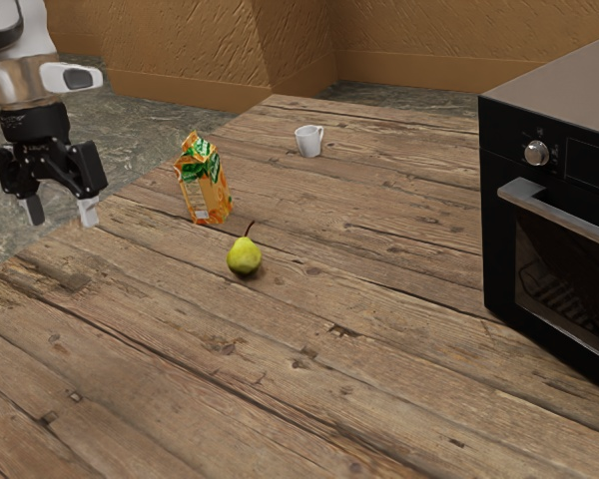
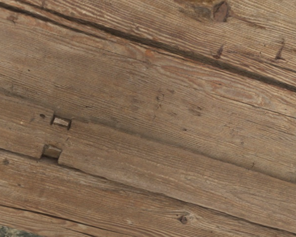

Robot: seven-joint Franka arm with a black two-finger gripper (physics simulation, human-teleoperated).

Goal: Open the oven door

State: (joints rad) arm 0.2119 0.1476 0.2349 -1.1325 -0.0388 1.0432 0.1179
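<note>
Exterior view: closed oven door

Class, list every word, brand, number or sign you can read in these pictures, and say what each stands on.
Nothing can be read with certainty.
Orange and green packet: printed, but too small to read.
Oven: tiny marks around the knob, too small to read.

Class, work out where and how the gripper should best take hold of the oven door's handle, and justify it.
Probably mid-bar on the handle, approaching from the door's front, one finger above and one below: the handle is a long, level bar standing out from the door.
</note>
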